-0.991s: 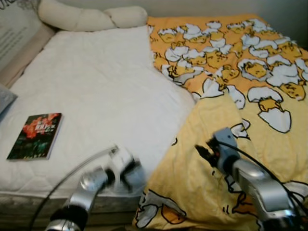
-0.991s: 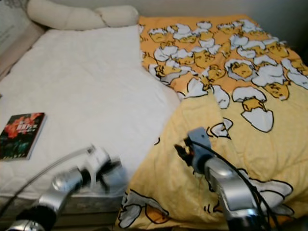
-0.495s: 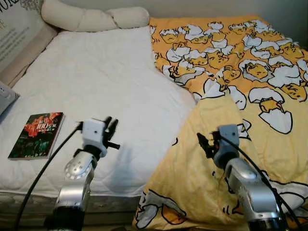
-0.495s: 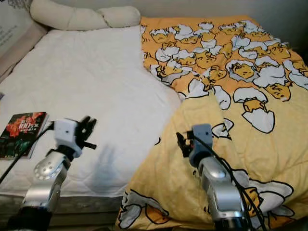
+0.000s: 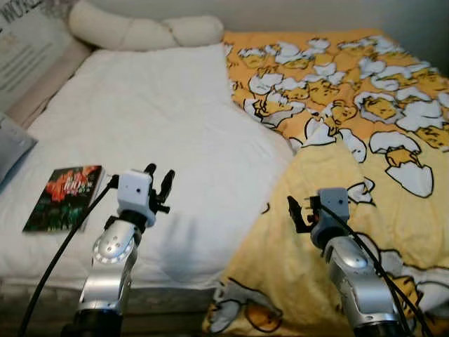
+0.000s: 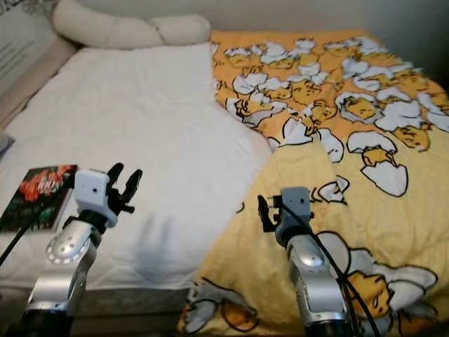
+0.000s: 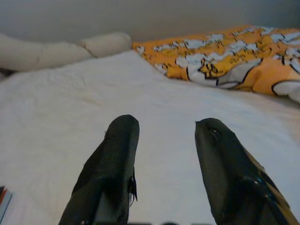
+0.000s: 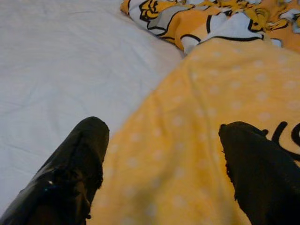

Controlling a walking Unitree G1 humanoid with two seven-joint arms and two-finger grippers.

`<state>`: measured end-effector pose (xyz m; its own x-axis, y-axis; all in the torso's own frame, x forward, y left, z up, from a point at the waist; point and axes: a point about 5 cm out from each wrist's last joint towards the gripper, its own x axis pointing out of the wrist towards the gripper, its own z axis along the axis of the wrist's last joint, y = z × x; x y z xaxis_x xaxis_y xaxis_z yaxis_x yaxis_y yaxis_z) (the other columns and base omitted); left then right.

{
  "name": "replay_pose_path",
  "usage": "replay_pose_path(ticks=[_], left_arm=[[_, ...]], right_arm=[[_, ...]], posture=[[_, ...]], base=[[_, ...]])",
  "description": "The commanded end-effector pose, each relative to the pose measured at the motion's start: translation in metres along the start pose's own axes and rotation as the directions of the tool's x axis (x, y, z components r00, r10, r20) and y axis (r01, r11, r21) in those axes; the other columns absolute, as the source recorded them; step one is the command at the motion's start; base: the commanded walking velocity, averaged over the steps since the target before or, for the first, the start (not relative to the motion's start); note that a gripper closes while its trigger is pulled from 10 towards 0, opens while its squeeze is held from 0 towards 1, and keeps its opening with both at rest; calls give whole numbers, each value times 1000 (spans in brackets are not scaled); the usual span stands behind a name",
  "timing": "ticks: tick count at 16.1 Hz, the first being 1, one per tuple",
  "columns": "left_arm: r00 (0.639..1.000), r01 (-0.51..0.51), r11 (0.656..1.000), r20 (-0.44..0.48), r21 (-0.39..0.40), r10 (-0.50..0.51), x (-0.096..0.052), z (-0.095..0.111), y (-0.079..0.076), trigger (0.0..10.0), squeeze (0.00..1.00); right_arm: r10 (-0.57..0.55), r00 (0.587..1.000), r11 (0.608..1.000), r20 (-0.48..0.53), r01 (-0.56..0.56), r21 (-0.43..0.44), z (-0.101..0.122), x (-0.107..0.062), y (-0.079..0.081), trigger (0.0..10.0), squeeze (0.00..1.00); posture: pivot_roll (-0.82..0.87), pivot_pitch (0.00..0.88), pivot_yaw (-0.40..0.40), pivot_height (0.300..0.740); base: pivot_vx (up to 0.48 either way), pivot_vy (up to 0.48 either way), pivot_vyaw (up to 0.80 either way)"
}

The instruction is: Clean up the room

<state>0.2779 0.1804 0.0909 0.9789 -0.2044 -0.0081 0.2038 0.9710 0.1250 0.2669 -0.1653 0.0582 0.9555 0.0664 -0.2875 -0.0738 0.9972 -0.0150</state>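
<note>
Book near the white mattress edge, title too blurry to read. Left gripper spread wide over bare sheet; right gripper spread wide over yellow egg-print blanket.

head views look down across the bed; wrist views skim close over it.

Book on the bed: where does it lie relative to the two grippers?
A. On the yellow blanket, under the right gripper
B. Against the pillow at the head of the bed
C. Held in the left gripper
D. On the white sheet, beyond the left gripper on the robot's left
D. The book lies flat on the white sheet, to the left of the left gripper, whose jaws are open and empty.
</note>
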Motion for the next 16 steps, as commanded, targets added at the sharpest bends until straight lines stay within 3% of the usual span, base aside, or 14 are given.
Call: replay_pose_path(ticks=[1, 5, 7, 9, 10, 11, 12, 16], left_arm=[[1000, 3, 1000, -18, 22, -3, -1, 0, 1, 10000, 1000], [1000, 8, 999, -20, 40, -7, -1, 4, 1, 10000, 1000], [999, 24, 995, -29, 99, -21, -3, 6, 1, 10000, 1000], [999, 32, 991, -35, 132, -28, -4, 6, 1, 10000, 1000], [999, 12, 994, -49, 111, -7, -6, 4, 3, 10000, 1000], [998, -3, 996, -57, 94, 8, -7, 4, 4, 10000, 1000], [999, 25, 996, -50, 91, -20, -7, 7, 2, 10000, 1000], [993, 109, 987, -56, 117, -103, -9, 11, -4, 10000, 1000]], right_arm=[[17, 1000, 1000, 20, -17, 10, 4, 3, 5, 10000, 1000], [14, 1000, 1000, 17, -14, 14, 4, 7, 5, 10000, 1000], [20, 1000, 999, 18, -21, 32, 5, 9, 7, 10000, 1000], [16, 1000, 999, 17, -17, 46, 5, 9, 8, 10000, 1000], [40, 999, 998, 9, -40, 57, 5, 11, 12, 10000, 400], [60, 998, 996, 2, -60, 65, 5, 11, 15, 10000, 400], [56, 998, 997, 2, -56, 62, 6, 12, 15, 10000, 0], [53, 998, 998, -26, -52, 38, 9, 24, 14, 10000, 0]], posture=[[-18, 0, 28, 740], [-5, 0, 17, 740], [7, 0, 5, 740], [12, 0, -1, 740], [16, 0, -7, 740], [17, 0, -9, 740], [21, 0, -13, 740], [26, 0, -20, 740]], base=[[0, 424, 0], [0, 416, 0], [0, 0, 0], [0, -480, 0], [0, 0, 0], [0, 0, 0], [0, 0, 0], [0, 0, 0]])
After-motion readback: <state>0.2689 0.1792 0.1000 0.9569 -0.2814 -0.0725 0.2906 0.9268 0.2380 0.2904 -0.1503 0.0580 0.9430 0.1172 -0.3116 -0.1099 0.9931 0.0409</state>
